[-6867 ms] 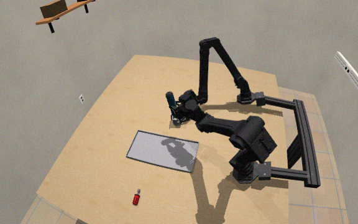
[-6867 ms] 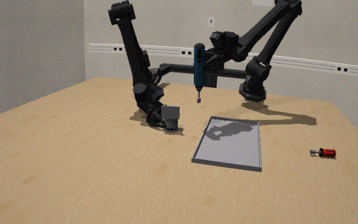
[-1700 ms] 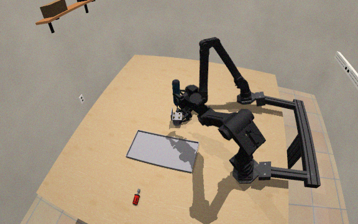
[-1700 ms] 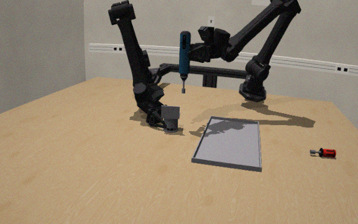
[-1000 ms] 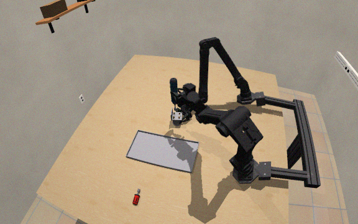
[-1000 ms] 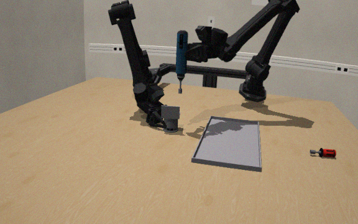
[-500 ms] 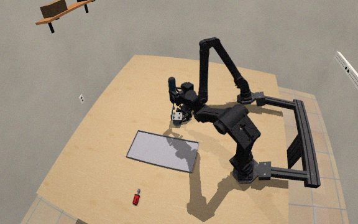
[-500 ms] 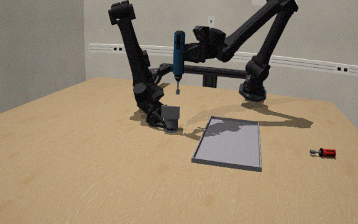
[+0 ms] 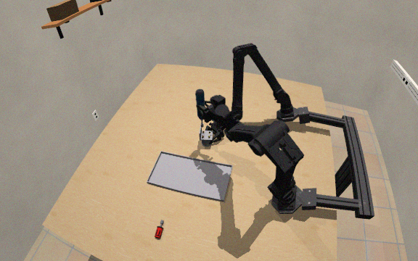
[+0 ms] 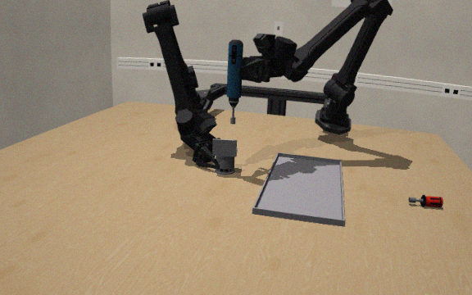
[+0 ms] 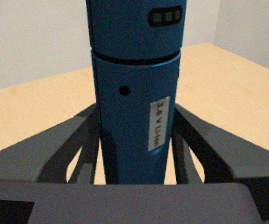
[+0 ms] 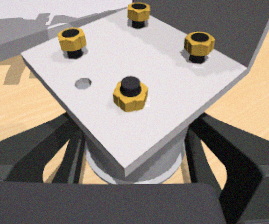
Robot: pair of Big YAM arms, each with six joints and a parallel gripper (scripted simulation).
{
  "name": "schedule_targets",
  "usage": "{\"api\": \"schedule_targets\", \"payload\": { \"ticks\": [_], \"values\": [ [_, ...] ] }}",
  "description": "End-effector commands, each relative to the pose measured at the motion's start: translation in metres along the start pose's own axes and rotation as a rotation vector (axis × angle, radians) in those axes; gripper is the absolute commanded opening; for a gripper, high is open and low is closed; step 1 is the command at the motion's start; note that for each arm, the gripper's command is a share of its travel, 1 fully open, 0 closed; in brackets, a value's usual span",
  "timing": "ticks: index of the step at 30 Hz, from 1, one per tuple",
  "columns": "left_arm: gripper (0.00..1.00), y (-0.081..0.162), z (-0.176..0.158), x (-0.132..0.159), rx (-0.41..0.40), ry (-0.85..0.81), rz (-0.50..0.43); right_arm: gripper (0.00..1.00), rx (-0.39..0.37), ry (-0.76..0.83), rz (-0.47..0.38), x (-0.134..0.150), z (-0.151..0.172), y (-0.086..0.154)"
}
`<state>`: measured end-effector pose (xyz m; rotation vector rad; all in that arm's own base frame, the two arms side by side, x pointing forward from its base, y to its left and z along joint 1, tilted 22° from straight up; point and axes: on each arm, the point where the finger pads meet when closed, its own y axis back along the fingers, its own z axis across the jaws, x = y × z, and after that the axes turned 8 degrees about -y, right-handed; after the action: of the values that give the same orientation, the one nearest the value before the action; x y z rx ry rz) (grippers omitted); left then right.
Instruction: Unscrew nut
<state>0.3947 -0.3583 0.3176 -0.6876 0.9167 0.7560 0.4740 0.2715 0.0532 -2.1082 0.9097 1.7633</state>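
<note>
The joint module (image 9: pixel 206 141) (image 10: pixel 224 157) stands on the table with the grey bracket (image 12: pixel 155 70) on top. In the right wrist view, three yellow nuts (image 12: pixel 72 39) (image 12: pixel 138 11) (image 12: pixel 199 43) sit raised on their studs. The nearest nut (image 12: pixel 130 96) sits flat on the bracket, with its stud poking out above it. My right gripper (image 10: pixel 208 156) (image 12: pixel 134 113) is closed round the module's round base. My left gripper (image 10: pixel 245 67) (image 11: pixel 135 112) is shut on the dark blue nut driver (image 9: pixel 199 98) (image 10: pixel 234 67) (image 11: pixel 132 95). It holds it upright, tip down, well above the module.
A shallow grey tray (image 9: pixel 194 159) (image 10: pixel 297 216) lies near the module. A small red-handled screwdriver (image 9: pixel 159 232) (image 10: pixel 430 201) lies far off near the table's edge. An empty hole (image 12: pixel 83 82) shows in the bracket.
</note>
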Motion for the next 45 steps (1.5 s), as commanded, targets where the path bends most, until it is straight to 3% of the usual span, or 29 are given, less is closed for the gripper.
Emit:
{"api": "schedule_targets", "payload": {
  "ticks": [1,22,24,39,45],
  "values": [
    [0.42,-0.021,0.013,-0.031,-0.031,0.026,-0.067,0.59,0.004,0.006,-0.014,-0.006,-0.003,-0.003],
    [0.42,-0.022,0.014,-0.031,-0.032,0.026,-0.069,0.59,0.004,0.006,-0.014,-0.006,-0.003,-0.003],
    [0.42,-0.021,0.001,-0.033,-0.017,0.030,-0.076,0.59,0.004,0.006,-0.014,-0.006,-0.003,-0.003],
    [0.42,-0.018,-0.007,-0.037,-0.025,0.016,-0.089,0.59,0.004,0.006,-0.014,-0.006,-0.003,-0.003],
    [0.42,-0.019,-0.019,-0.026,-0.019,0.013,-0.074,0.59,0.004,0.006,-0.014,-0.006,-0.003,-0.003]
  ]
}}
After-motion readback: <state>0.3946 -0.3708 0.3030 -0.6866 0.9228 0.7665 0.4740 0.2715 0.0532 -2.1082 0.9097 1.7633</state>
